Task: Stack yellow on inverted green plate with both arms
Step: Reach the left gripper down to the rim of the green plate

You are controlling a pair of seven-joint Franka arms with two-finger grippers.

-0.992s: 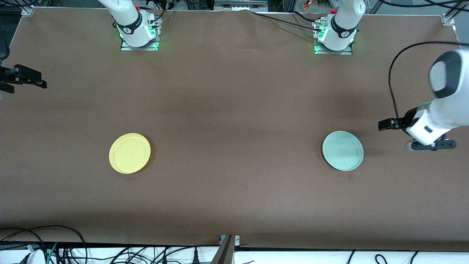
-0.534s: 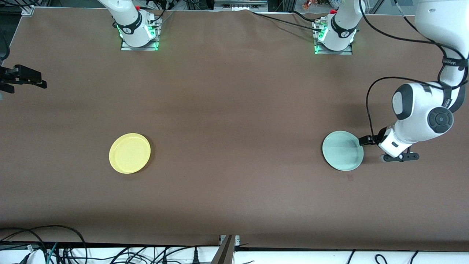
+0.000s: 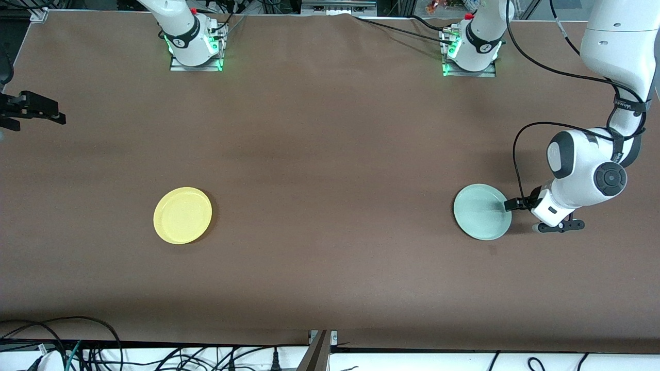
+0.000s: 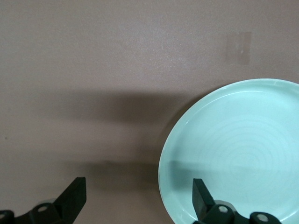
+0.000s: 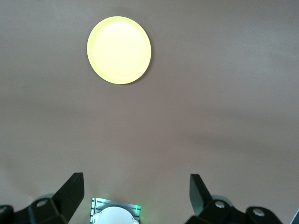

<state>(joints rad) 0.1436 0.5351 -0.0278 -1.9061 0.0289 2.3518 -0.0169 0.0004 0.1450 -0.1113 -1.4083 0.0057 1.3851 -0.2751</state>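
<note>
The left end effector (image 3: 508, 205), fingers spread, straddles the rim of the round pale mint-green plastic plate (image 3: 481, 212) resting upright on the brown surface (image 3: 330, 180). The right end effector (image 5: 135, 196) waits spread, well apart from the round bright yellow plate (image 3: 182, 215).

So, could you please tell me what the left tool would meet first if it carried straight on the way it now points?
Most likely the green plate: the left tool is open at the plate's rim, one finger already over it. How high it sits above the plate is unclear.
</note>
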